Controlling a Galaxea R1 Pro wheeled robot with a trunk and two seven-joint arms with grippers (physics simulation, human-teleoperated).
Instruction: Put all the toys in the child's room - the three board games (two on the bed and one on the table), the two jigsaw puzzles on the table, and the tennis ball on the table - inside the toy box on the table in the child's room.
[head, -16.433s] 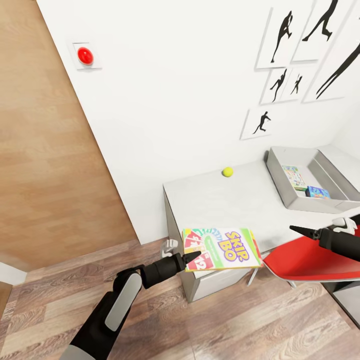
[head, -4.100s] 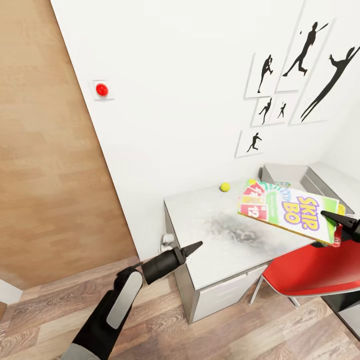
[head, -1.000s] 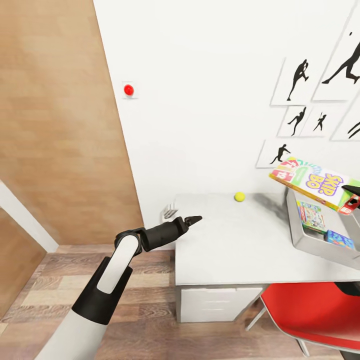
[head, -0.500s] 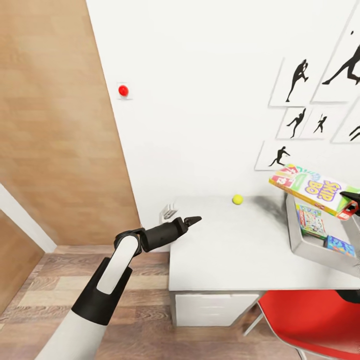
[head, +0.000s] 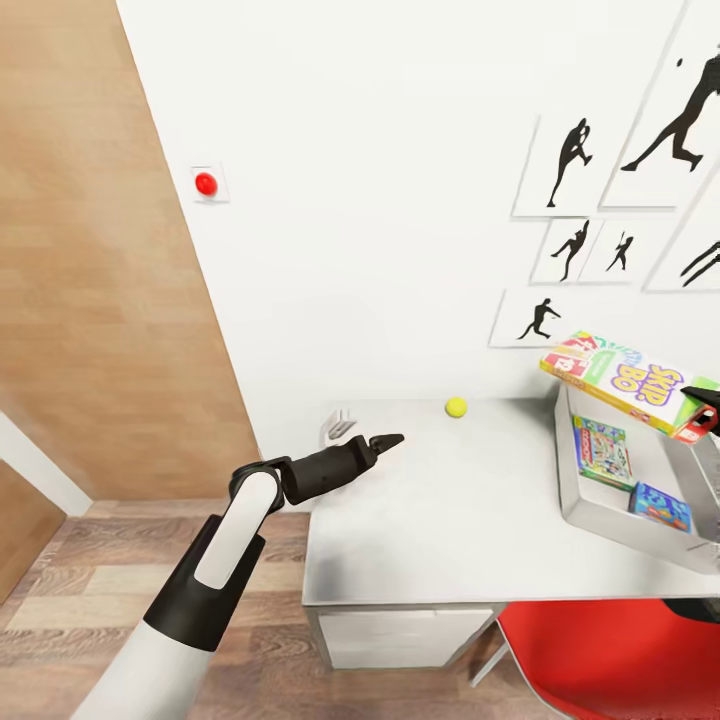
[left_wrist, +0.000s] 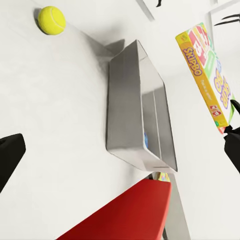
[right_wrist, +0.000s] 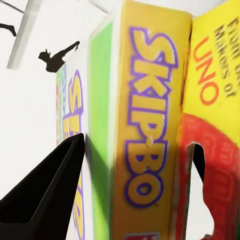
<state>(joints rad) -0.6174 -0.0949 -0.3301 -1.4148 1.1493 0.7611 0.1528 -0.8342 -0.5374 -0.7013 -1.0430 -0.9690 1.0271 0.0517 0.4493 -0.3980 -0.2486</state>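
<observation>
1. "SKIP-BO" in purple letters across the lid of the board game box (head: 625, 380), held up at the right over the table
2. "SKIPBO" again down its yellow edge (right_wrist: 145, 130)
3. "UNO" in orange on the red-and-yellow panel (right_wrist: 212, 95) beside that edge

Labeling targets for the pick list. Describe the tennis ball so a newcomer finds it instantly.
Start at the white table against the wall. Toward its back edge, left of the grey toy box, sits the tennis ball. It is the one small, round, yellow-green thing lying alone on the bare tabletop; the other toys are flat printed boxes.
</observation>
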